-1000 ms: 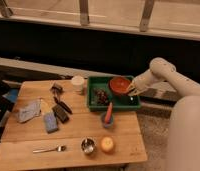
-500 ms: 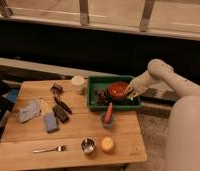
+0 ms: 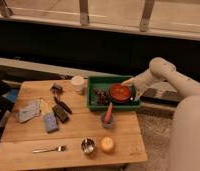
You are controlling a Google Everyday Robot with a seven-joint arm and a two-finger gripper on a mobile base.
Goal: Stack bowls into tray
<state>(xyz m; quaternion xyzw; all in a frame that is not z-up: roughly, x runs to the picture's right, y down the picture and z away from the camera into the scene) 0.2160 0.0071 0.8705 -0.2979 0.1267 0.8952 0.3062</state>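
Note:
The red-orange bowl is in the right half of the green tray, low over or on its floor. My gripper is at the bowl's right rim and wide open. The pale arm reaches in from the right. A dark clump of small things lies in the tray's left half, beside the bowl. No other bowl of this kind shows.
A pale cup stands left of the tray. In front of the tray is a small cup holding a red utensil. A metal cup, a yellow object, a fork, sponges and a cloth lie on the wooden table.
My gripper has opened and let go of the bowl in the tray.

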